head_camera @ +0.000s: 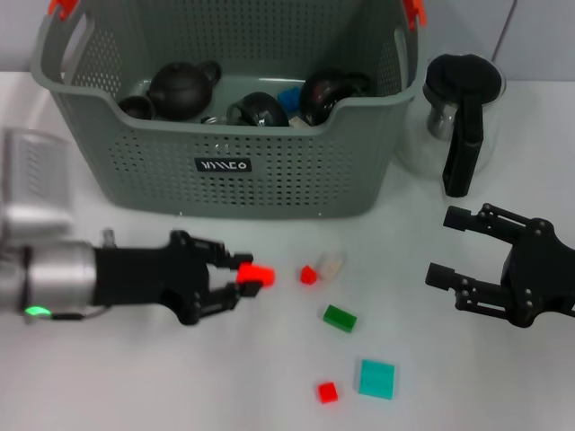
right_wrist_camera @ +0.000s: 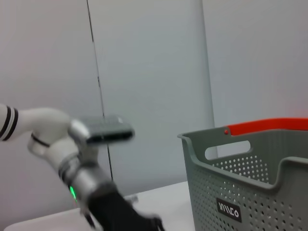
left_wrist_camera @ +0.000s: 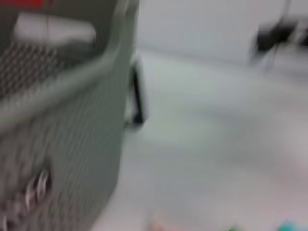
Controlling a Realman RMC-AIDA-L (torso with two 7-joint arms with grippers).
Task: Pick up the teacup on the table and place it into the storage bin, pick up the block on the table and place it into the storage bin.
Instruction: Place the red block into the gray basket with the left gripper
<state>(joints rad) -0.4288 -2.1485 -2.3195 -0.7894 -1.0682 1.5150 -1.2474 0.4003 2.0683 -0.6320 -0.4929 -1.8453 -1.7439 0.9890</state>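
You see the left end effector (head_camera: pixel 241 280) reaching in from the left over the white surface (head_camera: pixel 135 377), its fingers pinching a small red block (head_camera: pixel 256 274) at their tips, in front of the storage bin (head_camera: pixel 225 171). The bin stands at the far side of the surface, its black label facing you, and holds several dark rounded pieces of teaware (head_camera: pixel 180 85) with something blue among them.

Just beside the held block lie another small red block (head_camera: pixel 308 275) and a pale translucent piece (head_camera: pixel 331 262). Nearer to you are a green block (head_camera: pixel 340 318), a teal square block (head_camera: pixel 377 378) and a third red block (head_camera: pixel 327 391), all apart from one another.

Your right end effector (head_camera: pixel 449 247) hovers at the right with its fingers spread wide, gripping nothing, in front of a glass jug (head_camera: pixel 454 117) with a black handle that stands beside the bin.

The left wrist view shows the bin's (left_wrist_camera: pixel 62 134) wall close by, too blurred for detail.
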